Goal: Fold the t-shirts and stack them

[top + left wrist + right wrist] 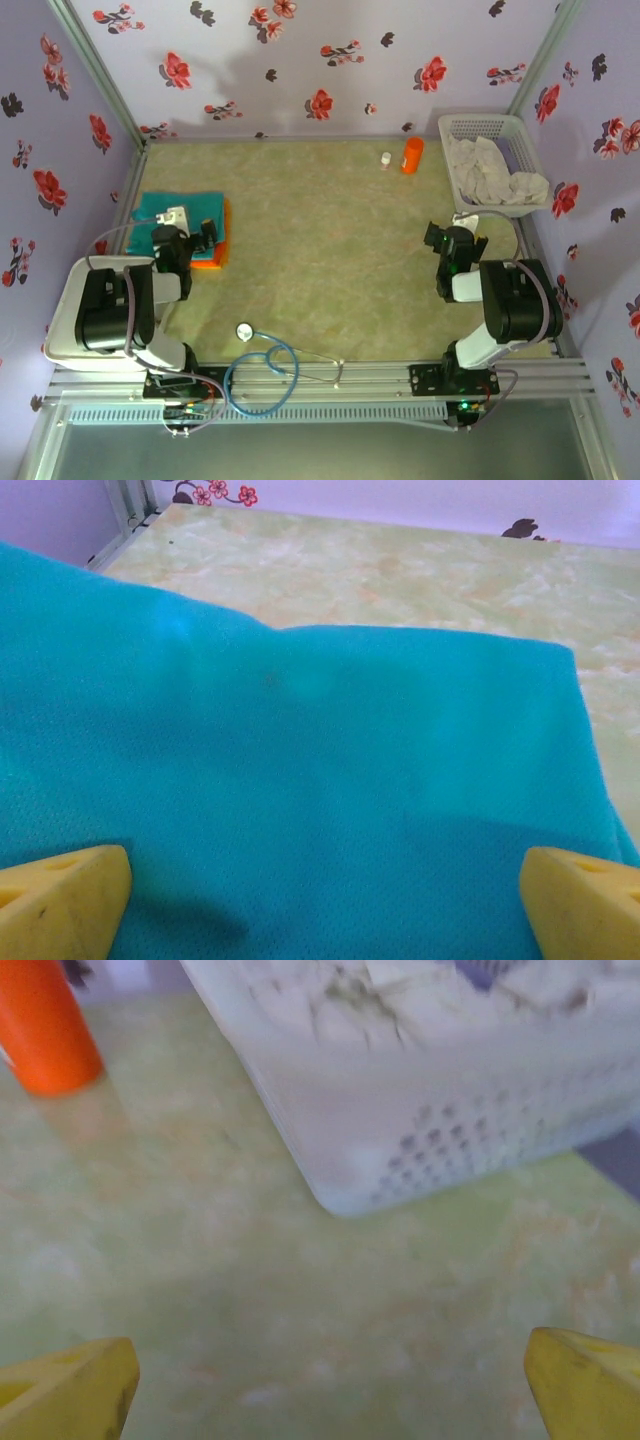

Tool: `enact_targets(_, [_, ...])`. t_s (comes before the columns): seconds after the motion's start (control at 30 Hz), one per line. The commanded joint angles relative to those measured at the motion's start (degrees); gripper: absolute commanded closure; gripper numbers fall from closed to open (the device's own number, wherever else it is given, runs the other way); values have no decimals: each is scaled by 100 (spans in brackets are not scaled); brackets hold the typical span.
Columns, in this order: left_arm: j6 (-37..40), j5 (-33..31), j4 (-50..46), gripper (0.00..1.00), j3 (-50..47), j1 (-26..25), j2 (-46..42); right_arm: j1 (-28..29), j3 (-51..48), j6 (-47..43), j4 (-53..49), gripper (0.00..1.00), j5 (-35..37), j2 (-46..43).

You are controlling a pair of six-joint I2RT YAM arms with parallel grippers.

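Observation:
The teal-green t-shirt (165, 205) lies folded at the left of the table, on top of the orange t-shirt (224, 245), whose edge shows along the right and near sides. My left gripper (190, 232) hovers over the near part of this stack. In the left wrist view it (330, 910) is open, its yellow fingertips (65, 900) wide apart over smooth teal cloth (300, 760). My right gripper (445, 240) is at the right of the table, near the basket. It (330, 1385) is open over bare table, holding nothing.
A white basket (480, 122) of pale cloths stands at the back right, its corner (440, 1110) close ahead of the right gripper. An orange bottle (412, 155) (45, 1030) and a small white bottle (386, 159) stand beside it. A blue stethoscope (265, 370) lies at the near edge.

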Motion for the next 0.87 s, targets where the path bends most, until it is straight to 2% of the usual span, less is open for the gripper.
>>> enact_targets(0.0, [141, -169, 338, 0, -23, -46, 45, -6, 171, 106, 245, 0, -136, -103])
enact_targets(0.03, [141, -172, 345, 0, -29, -44, 53, -5, 55, 105, 741, 0, 16, 58])
enact_targets(0.13, [150, -182, 335, 0, -21, -52, 43, 22, 170, 143, 171, 0, 79, -158])
enact_targets(0.2, [165, -156, 373, 0, -38, -58, 45, 30, 99, 80, 546, 1, 97, -22])
enact_targets(0.3, [178, -138, 298, 0, -3, -59, 49, 31, 153, 123, 253, 0, 80, -119])
enact_targets(0.4, [179, -142, 302, 0, -3, -59, 46, 28, 131, 94, 410, 0, 85, -65])
enact_targets(0.53, [181, -143, 300, 0, -3, -59, 46, 26, 231, -61, 241, 1, -448, -57])
enact_targets(0.83, [183, -138, 298, 0, 0, -55, 54, 17, 238, -44, 202, 1, -449, -63])
